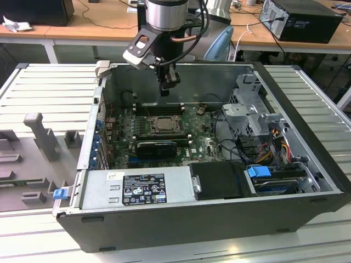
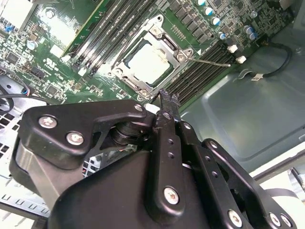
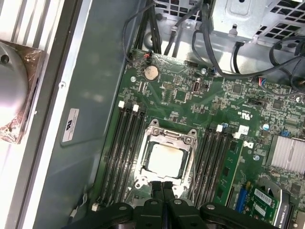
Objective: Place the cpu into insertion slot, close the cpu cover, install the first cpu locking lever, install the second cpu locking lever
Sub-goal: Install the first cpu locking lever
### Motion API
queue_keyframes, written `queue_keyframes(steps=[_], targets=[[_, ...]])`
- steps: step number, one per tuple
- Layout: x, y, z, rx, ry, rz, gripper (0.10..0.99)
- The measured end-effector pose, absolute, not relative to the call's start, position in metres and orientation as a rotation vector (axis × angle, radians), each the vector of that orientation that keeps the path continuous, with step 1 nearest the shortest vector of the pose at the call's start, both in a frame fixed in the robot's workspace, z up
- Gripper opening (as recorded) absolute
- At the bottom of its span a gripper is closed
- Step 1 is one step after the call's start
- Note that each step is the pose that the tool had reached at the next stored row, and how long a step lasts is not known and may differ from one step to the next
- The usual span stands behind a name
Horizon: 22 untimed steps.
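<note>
The cpu (image 3: 164, 160) lies in the insertion slot (image 1: 159, 125) of the green motherboard, its pale face (image 2: 147, 59) showing through the window of the cpu cover (image 3: 167, 137). The silvery cover frame (image 2: 167, 36) lies flat around the chip. A thin metal lever (image 2: 213, 62) sticks out sideways from the socket's corner over the memory slots. My gripper (image 1: 165, 91) hangs above the board over the socket's edge. Its black fingers are shut together, holding nothing, in both wrist views (image 2: 167, 97) (image 3: 162, 187).
The open case (image 1: 307, 109) has walls all round. A power supply (image 1: 137, 186) lies at the front, a drive cage (image 1: 252, 112) with cables at the exterior view's right. Long memory slots (image 3: 124, 148) flank the socket. A grey fixture (image 1: 41, 134) stands outside the case.
</note>
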<state>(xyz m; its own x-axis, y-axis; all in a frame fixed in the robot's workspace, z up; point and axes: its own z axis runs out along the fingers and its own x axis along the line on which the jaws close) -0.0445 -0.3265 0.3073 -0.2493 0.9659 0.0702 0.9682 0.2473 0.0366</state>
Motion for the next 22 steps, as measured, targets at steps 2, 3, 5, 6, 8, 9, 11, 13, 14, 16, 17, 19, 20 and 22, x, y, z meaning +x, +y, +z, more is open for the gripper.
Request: queue_keyframes(steps=[2,3,5,6,8,9,11,13,14,16,17,19,20,22], targets=[[-0.0445,-0.3265,0.3074,-1.894,-2.462,-0.112,0.106],[-0.0445,-0.3265,0.3074,-1.889,-2.465,-0.112,0.106],[-0.0445,-0.3265,0.3073,-1.874,-2.476,-0.111,0.106],[-0.0445,-0.3265,0.3073,-1.870,-2.479,-0.111,0.106],[-0.0445,-0.3265,0.3074,-1.861,-2.485,-0.111,0.106],[-0.0445,-0.3265,0.3073,-1.857,-2.488,-0.111,0.106],[-0.0445,-0.3265,0.3073,-1.849,-2.494,-0.111,0.106],[-0.0445,-0.3265,0.3074,-1.840,-2.501,-0.111,0.106],[-0.0445,-0.3265,0.3073,-1.834,-2.505,-0.110,0.106],[-0.0445,-0.3265,0.3073,-1.818,-2.516,-0.110,0.106],[-0.0444,-0.3265,0.3073,-1.807,-2.524,-0.110,0.106],[-0.0445,-0.3265,0.3074,-1.783,-2.540,-0.109,0.106],[-0.0444,-0.3265,0.3073,-1.768,-2.550,-0.109,0.106],[-0.0445,-0.3265,0.3073,-1.728,-2.576,-0.108,0.106]])
